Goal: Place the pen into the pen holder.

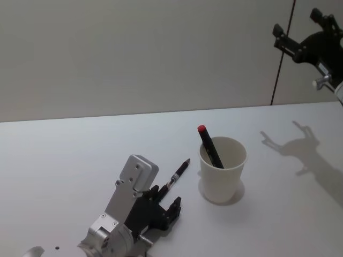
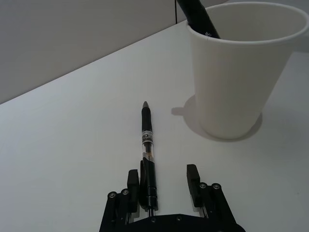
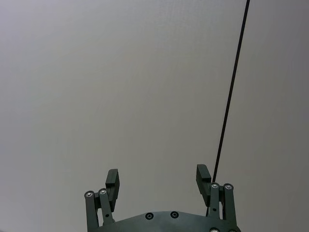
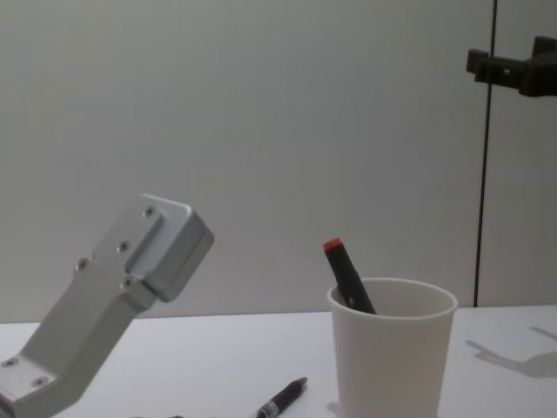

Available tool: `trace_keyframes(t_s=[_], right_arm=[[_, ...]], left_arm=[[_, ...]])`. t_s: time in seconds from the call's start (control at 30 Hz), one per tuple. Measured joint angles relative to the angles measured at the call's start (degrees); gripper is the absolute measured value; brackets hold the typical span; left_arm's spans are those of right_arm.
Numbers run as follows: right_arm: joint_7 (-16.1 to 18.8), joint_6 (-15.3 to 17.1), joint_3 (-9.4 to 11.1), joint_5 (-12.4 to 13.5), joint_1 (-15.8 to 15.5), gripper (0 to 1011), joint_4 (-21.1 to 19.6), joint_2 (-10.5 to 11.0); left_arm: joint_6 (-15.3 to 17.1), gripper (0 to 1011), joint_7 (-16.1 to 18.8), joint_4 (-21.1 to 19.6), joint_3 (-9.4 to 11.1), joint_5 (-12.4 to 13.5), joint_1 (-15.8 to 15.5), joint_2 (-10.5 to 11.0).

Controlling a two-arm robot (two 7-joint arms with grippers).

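at lower centre of the head view, the left gripper [image 1: 167, 201] holds its fingers [image 2: 133, 181] released astride the rear end of the pen [image 1: 178, 172]. the pen lies flat on the bench [image 1: 64, 160], long axis running away from them, tip near the pen holder [image 1: 222, 171]. the right gripper [image 1: 297, 24], fingers apart, idles upper right.

The pen holder [image 1: 221, 183] hides the lower part of the red-capped marker [image 1: 208, 143] (cap end showing).
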Motion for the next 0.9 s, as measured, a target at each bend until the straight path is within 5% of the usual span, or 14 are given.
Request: trace_keyframes(t_s=[0.9], right_arm=[[0.00, 0.00, 0.00, 0.00, 0.00, 1002, 0.00, 0.00]], left_arm=[[0.04, 436, 0.08, 0.03, 0.00, 0.05, 0.04, 0.00]])
